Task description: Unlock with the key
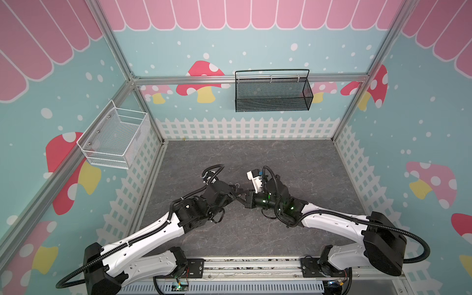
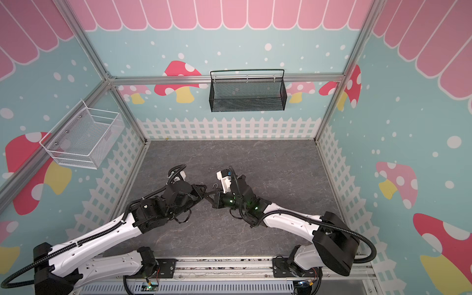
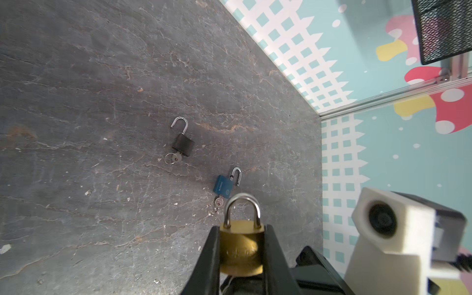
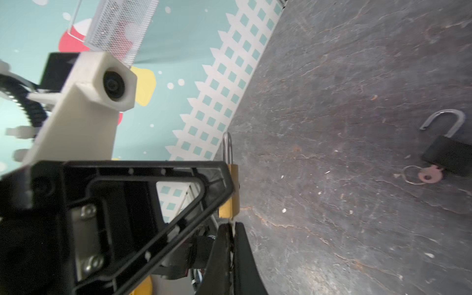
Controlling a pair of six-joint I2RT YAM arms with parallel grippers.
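Note:
A brass padlock (image 3: 241, 245) with its silver shackle (image 3: 242, 204) closed is clamped by its sides between my left gripper's (image 3: 242, 255) black fingers (image 3: 212, 255), above the grey table (image 3: 102, 127). In the right wrist view the same padlock (image 4: 233, 189) shows edge-on. Just beneath it my right gripper (image 4: 232, 227) is shut, and a thin pale sliver of the key (image 4: 233, 226) runs from between its fingertips up to the padlock's underside. The rest of the key is hidden. In both top views the grippers (image 1: 238, 196) (image 2: 210, 195) meet tip to tip at mid-table.
On the table lie a black padlock (image 3: 182, 144) with its shackle open and a key with a ring (image 3: 172, 158) in it, and a blue padlock (image 3: 223, 186), also open, with a key (image 3: 219, 203). A white wire basket (image 1: 115, 138) and a black mesh basket (image 1: 272, 92) hang on the walls.

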